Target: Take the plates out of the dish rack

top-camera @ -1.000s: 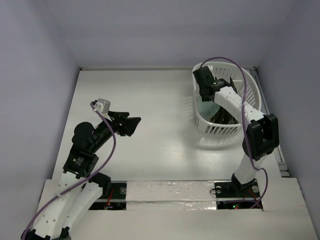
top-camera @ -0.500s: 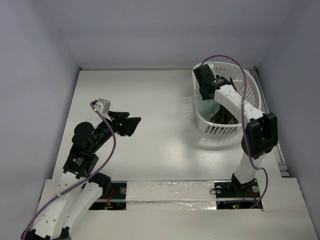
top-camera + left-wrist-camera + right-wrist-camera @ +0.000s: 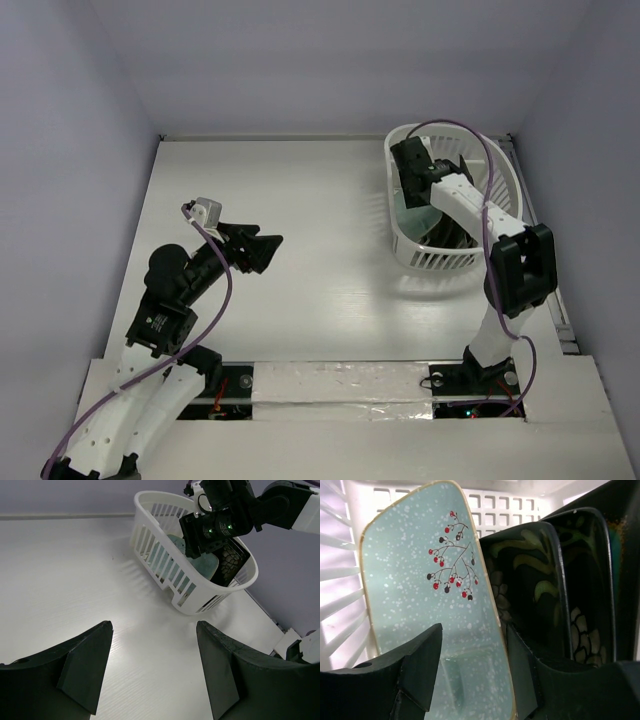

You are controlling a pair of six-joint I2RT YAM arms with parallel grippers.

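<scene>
The white dish rack (image 3: 440, 257) stands at the back right of the table. Inside it the plates stand on edge: a pale mint one (image 3: 430, 580) with red berries, then two dark flowered ones (image 3: 530, 580) (image 3: 585, 585). My right gripper (image 3: 474, 630) is down in the rack, open, its jaws straddling the mint plate's right edge, one finger in front of the face and one behind. From the top view the right gripper (image 3: 408, 190) sits over the rack's left half. My left gripper (image 3: 153, 627) hangs open and holds nothing above bare table, left of centre.
The rack's slotted wall (image 3: 340, 580) is close to the left of the mint plate. The right arm's purple cable (image 3: 470, 140) loops over the rack. Grey walls enclose the table on three sides.
The right wrist has shifted slightly inside the rack. The left arm has not moved.
</scene>
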